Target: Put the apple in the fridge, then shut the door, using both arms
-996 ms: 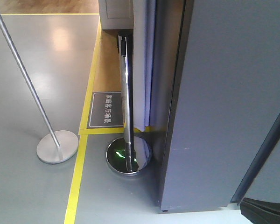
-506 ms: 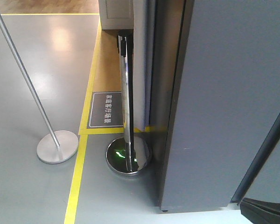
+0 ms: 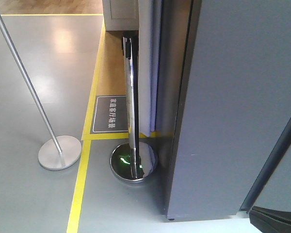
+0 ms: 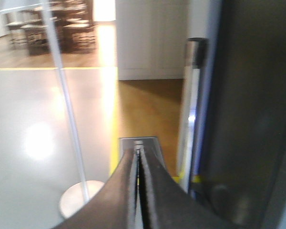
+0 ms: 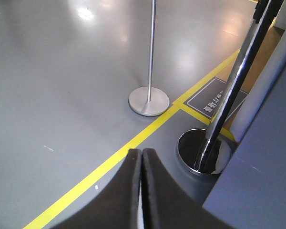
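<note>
Both claws were pressed together and empty: left claw (image 4: 137, 157), right claw (image 5: 141, 157). No apple showed in any view. The fridge (image 3: 237, 107) rose at three o'clock of each claw, its long axis upright; which arm was nearer, unclear.

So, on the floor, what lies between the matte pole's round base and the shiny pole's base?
In the right wrist view, a yellow floor line runs between the matte base and the shiny base; otherwise bare grey floor.
</note>
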